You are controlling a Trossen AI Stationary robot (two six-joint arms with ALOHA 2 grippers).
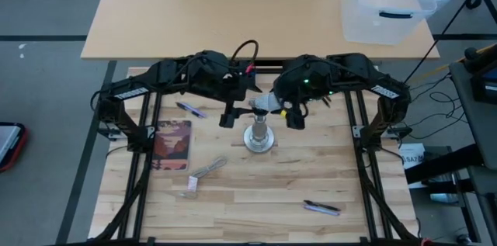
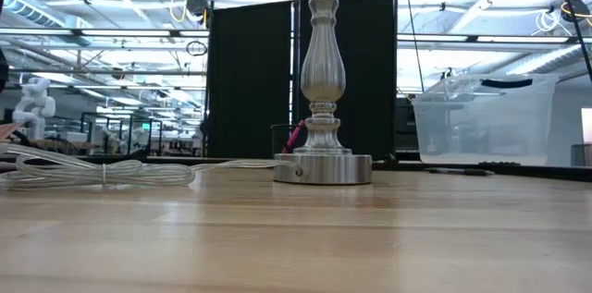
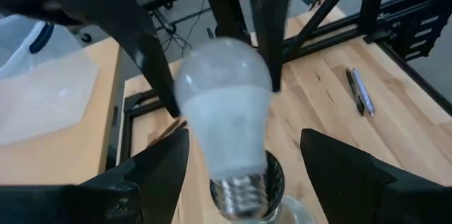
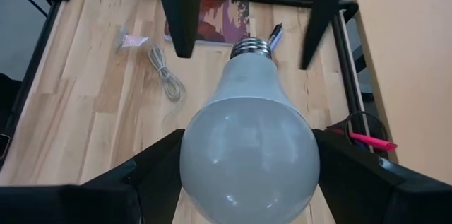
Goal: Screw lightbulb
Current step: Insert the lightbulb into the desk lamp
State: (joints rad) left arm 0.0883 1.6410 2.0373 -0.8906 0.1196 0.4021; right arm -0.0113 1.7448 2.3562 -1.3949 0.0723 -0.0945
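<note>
Right gripper (image 4: 247,174): clamped on lightbulb (image 4: 248,139) globe, above socket stand (image 1: 260,133) at table centre. Left gripper (image 3: 244,160): fingers spread wide, flanking bulb, not touching. Screw base just over socket; threading seemingly not begun; seating, turning remain

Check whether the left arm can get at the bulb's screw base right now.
Probably yes: the left claw stands open astride the lightbulb near its base, nothing between. The right claw grips only the globe.

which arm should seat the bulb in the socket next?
Right, probably. Its pincer is shut on the bulb, whose screw base hangs just above the lamp stand. The left pincer is open, beside the bulb without gripping.
</note>
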